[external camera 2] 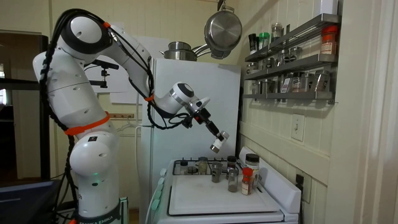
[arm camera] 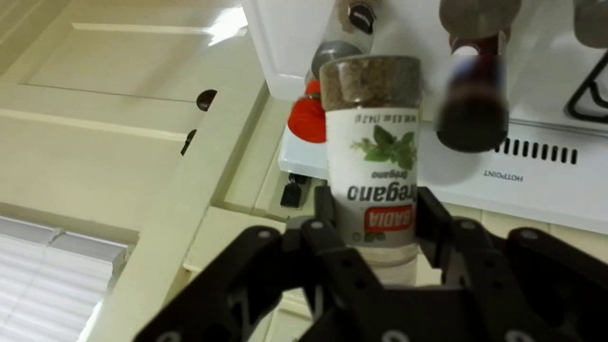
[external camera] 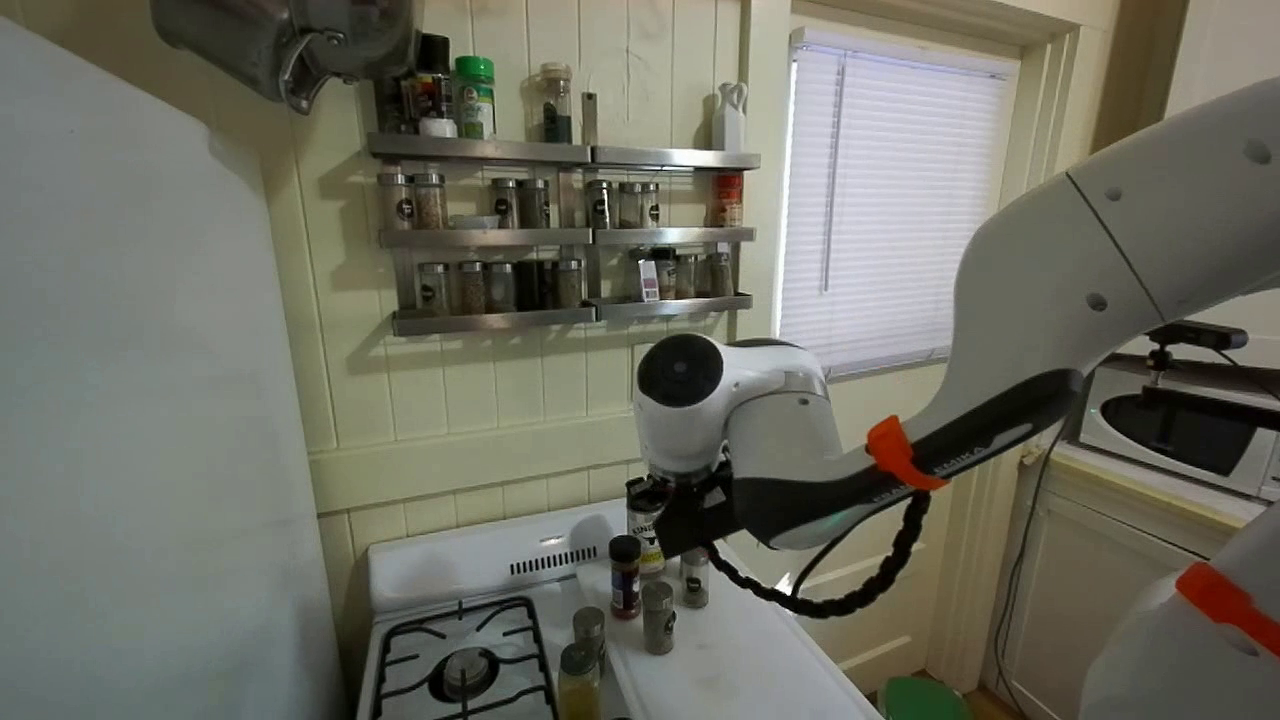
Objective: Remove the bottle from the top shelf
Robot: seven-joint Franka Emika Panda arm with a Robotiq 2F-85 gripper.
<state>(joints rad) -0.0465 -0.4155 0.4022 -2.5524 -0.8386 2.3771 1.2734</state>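
Observation:
A white-labelled oregano bottle point(arm camera: 373, 156) is held between the fingers of my gripper point(arm camera: 375, 204) in the wrist view. My gripper point(external camera 2: 221, 136) is shut on the bottle point(external camera 2: 219, 142), which hangs tilted in the air above the stove in an exterior view. Its dark end points down and toward the robot. In an exterior view, the arm hides the bottle and fingers. The top shelf point(external camera: 480, 150) is on the wall, above and away from the gripper, and also shows in an exterior view point(external camera 2: 295, 35). It bears a green-capped bottle point(external camera: 475, 97), a clear jar point(external camera: 556, 103) and a white bottle point(external camera: 730, 118).
Several jars stand on the white stove cover point(external camera 2: 202, 199), including a red-capped one point(external camera 2: 246, 182) and a black-lidded one point(external camera 2: 252, 163). More jars stand by the burner grate point(external camera: 465, 665). Lower tiers point(external camera: 490, 237) hold jars. A pan point(external camera 2: 223, 30) hangs near the fridge point(external camera 2: 192, 93).

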